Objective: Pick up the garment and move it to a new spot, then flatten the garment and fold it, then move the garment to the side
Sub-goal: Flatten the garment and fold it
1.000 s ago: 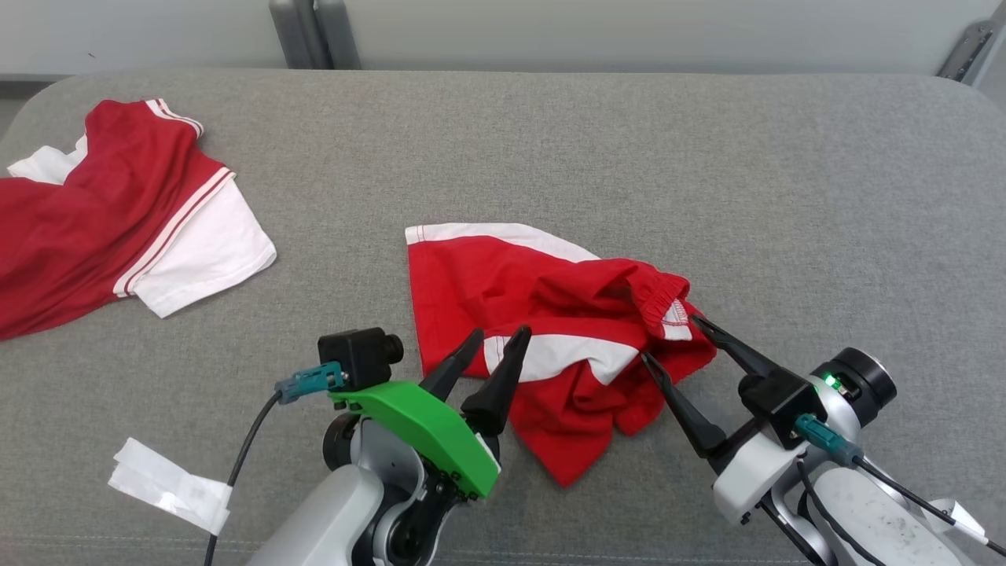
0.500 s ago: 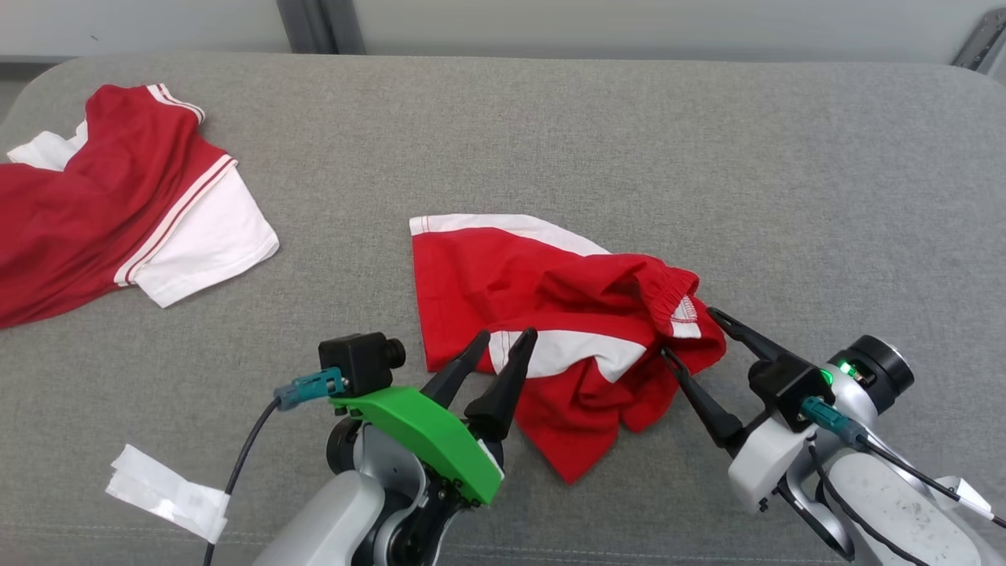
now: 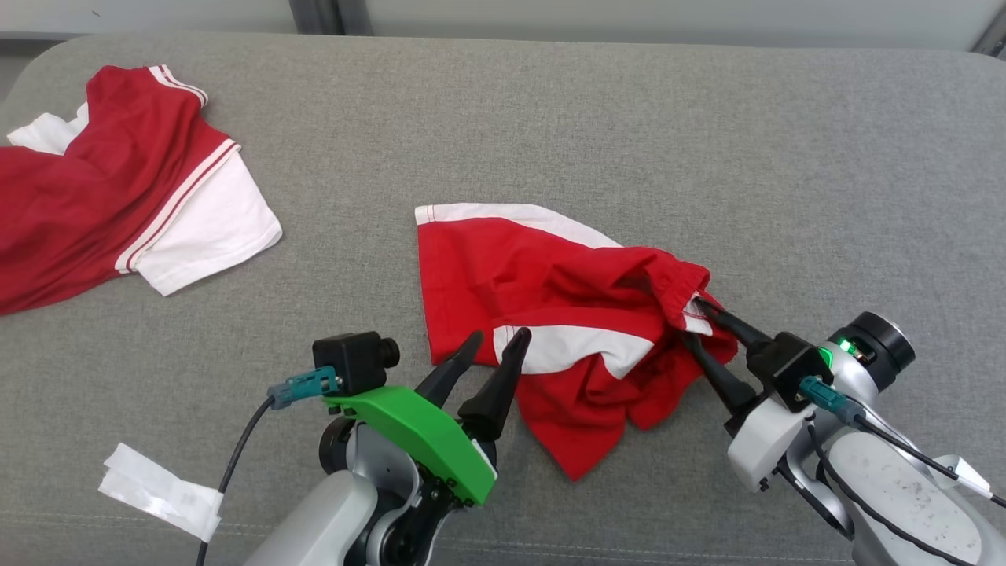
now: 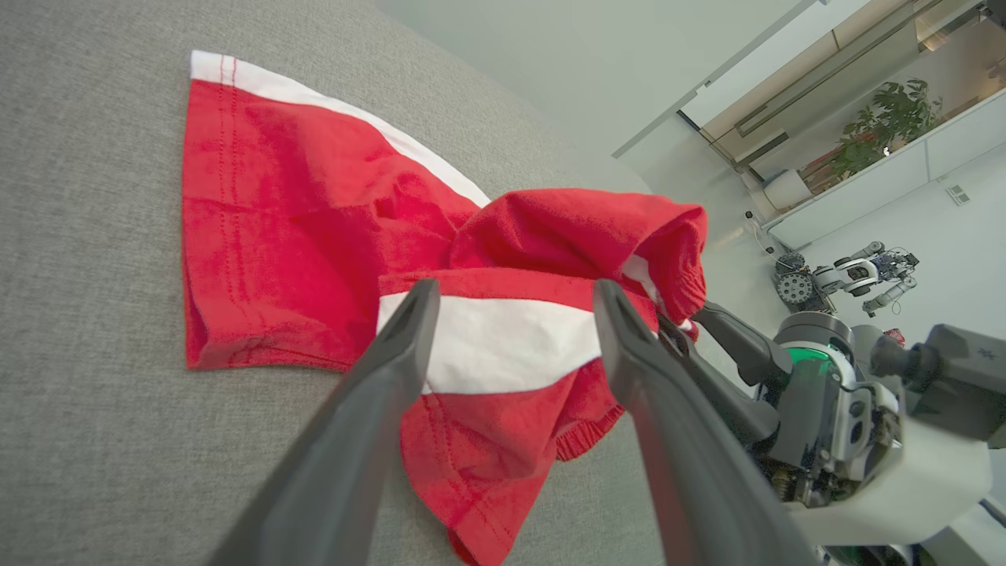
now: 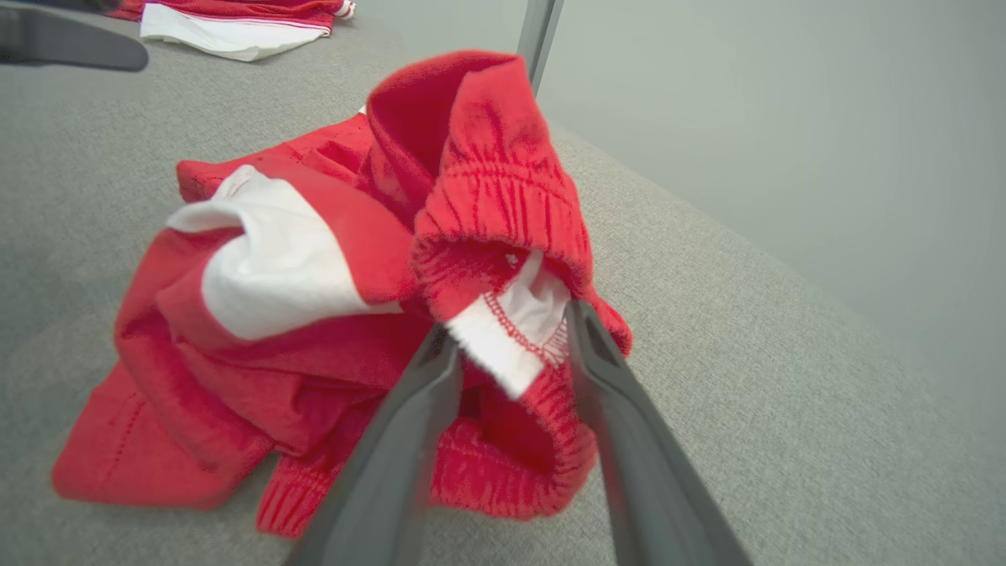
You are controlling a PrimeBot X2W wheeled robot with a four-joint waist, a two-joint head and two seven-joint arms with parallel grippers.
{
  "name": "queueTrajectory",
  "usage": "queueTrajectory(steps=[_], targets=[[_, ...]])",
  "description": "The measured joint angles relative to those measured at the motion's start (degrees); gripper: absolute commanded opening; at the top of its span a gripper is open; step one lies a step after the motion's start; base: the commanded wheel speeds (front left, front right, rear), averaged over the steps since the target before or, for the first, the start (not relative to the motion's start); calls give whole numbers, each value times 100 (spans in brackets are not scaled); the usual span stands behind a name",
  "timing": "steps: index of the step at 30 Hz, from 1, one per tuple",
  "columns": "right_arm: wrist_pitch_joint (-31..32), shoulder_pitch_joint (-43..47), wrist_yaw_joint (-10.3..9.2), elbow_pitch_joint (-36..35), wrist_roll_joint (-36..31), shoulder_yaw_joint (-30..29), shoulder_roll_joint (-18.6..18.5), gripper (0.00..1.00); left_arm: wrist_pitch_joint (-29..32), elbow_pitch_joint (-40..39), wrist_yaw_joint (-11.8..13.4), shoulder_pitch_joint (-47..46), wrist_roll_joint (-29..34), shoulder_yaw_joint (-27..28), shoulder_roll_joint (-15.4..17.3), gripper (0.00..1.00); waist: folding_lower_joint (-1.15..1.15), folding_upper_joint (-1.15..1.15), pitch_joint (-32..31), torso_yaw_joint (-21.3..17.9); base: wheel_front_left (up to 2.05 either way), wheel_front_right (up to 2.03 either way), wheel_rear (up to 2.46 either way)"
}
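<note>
At the middle of the grey padded counter (image 3: 550,118), a little to my right, the red shorts (image 3: 511,267) lie crumpled. One leg is spread flat toward the far left, and the rest is bunched up with a white side panel (image 3: 566,346) showing on top.

My right hand (image 3: 693,321) is at the right end of the heap. Its two dark fingers sit on either side of the raised elastic waistband (image 5: 503,212), where a white inner flap hangs between them. The cloth touches both fingers. The gap between them is narrow, but I cannot tell whether they are actually clamping the band.

My left hand (image 3: 500,336) has its fingers spread with nothing between them. It hovers at the near edge of the shorts, tips over the white panel.

A red and white jersey (image 3: 118,189) lies well apart at the far left. A scrap of white tape (image 3: 157,491) sits near the front left edge.
</note>
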Motion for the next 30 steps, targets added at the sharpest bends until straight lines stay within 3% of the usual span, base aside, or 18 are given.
queueTrajectory(steps=[9, 16, 19, 30], targets=[[43, -120, 3, 14, 1, -1, 32, 0, 110, 225, 0, -7, 15, 8, 133, 100, 0, 0, 138, -86, 0, 0, 0], [43, -182, 23, 16, 1, 9, 36, 0, 265, 537, -18, -14, -337, 58, -9, 100, 0, 0, 258, -203, 0, 0, 0], [44, -238, 26, 9, 1, 18, 41, 0, 337, 644, -108, -22, -579, 96, -85, 100, 0, 0, 305, -251, 0, 0, 0], [43, -300, 26, 16, 1, 12, 34, 0, 336, 1070, -309, -344, -589, 210, -115, 100, 0, 0, 445, -344, 0, 0, 0]])
